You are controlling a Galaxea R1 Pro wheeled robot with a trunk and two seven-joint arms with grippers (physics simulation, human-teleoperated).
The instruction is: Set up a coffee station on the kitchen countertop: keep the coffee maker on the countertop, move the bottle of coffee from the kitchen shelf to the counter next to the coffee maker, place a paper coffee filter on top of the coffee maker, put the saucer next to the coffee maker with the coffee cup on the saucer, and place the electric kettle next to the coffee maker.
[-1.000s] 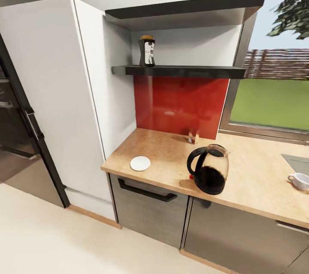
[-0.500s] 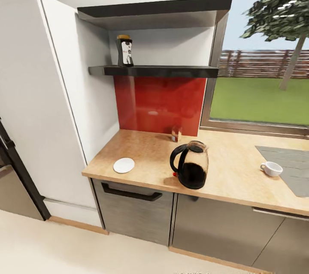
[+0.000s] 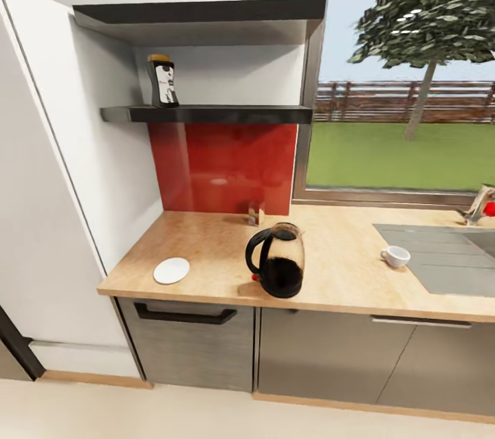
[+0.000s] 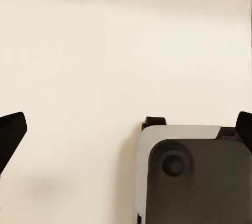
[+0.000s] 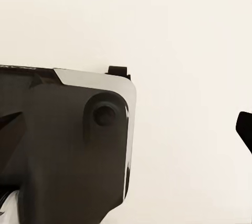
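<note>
A dark bottle of coffee (image 3: 163,82) with a tan lid stands at the left end of the black kitchen shelf (image 3: 227,113). Below it, on the wooden countertop (image 3: 344,267), a glass electric kettle (image 3: 276,268) with a black handle stands near the front edge. A white saucer (image 3: 171,270) lies to its left. A white coffee cup (image 3: 396,257) sits to the right, beside the sink. My left gripper (image 4: 126,129) and right gripper (image 5: 126,124) are both open over pale floor, their fingers spread wide with nothing between them.
A small tan object (image 3: 255,214) stands against the red backsplash (image 3: 220,167). A sink (image 3: 447,257) with a faucet (image 3: 479,204) is at the right under the window. A tall white cabinet (image 3: 48,185) is on the left. My own base (image 4: 194,176) is below the grippers.
The head camera has swung to the right, so the whole scene has slid left. The fridge has left the picture and the sink and faucet have come in. Nothing on the counter has moved.
</note>
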